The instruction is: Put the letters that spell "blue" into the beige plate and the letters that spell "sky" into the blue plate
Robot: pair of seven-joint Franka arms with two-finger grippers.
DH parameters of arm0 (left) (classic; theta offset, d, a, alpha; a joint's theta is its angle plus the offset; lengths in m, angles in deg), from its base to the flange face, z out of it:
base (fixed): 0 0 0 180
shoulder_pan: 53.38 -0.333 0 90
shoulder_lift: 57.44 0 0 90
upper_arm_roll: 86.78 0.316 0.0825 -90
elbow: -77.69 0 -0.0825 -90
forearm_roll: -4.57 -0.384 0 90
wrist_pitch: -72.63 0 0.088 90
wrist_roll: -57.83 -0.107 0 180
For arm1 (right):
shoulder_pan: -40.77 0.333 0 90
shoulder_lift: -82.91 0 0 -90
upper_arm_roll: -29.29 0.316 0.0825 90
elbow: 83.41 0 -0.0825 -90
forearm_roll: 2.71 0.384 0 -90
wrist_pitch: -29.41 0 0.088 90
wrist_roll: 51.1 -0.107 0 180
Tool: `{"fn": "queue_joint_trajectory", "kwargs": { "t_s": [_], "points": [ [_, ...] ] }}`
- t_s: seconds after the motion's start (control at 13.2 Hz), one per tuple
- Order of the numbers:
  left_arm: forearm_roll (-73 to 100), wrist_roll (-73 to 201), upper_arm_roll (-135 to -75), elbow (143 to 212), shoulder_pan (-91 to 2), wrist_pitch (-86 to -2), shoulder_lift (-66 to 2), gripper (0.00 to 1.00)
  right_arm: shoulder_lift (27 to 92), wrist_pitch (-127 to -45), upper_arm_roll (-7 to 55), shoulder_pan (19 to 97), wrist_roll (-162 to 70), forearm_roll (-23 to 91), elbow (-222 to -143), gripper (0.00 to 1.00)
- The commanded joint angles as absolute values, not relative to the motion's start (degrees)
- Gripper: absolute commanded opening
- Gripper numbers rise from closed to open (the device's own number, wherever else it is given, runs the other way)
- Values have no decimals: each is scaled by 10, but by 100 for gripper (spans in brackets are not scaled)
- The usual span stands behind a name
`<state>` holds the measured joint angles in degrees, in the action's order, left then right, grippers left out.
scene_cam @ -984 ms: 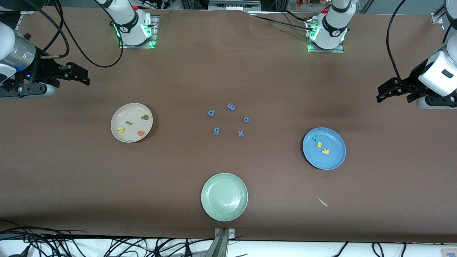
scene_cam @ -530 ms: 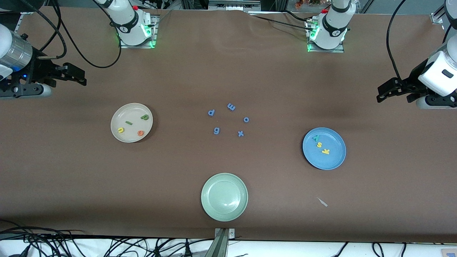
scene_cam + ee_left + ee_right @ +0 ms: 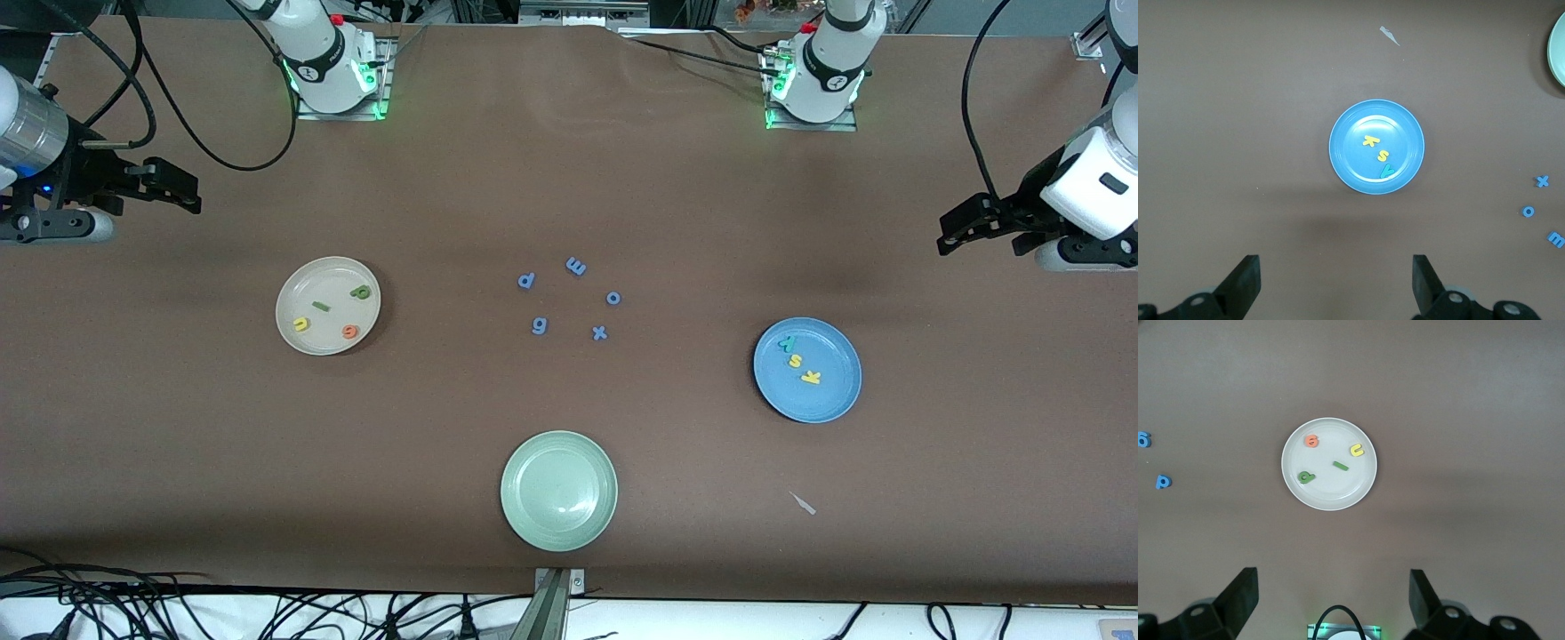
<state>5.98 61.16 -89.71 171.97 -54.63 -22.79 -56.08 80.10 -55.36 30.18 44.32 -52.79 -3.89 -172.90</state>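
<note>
Both grippers, left gripper (image 3: 965, 228) and right gripper (image 3: 178, 188), hang spread, empty; seven letters look plated, but five blue ones still lie loose.

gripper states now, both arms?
Left gripper: open, empty, up over the table by the blue plate.
Right gripper: open, empty, by the beige plate.
</note>
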Motion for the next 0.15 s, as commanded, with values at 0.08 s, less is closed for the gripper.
{"fn": "queue_joint_trajectory", "kwargs": {
  "t_s": [0.08],
  "points": [
    [59, 613, -898, 1701, -546, -215, -552, 100, 794, -541, 300, 445, -526, -50, -1710, 100]
  ]
}}
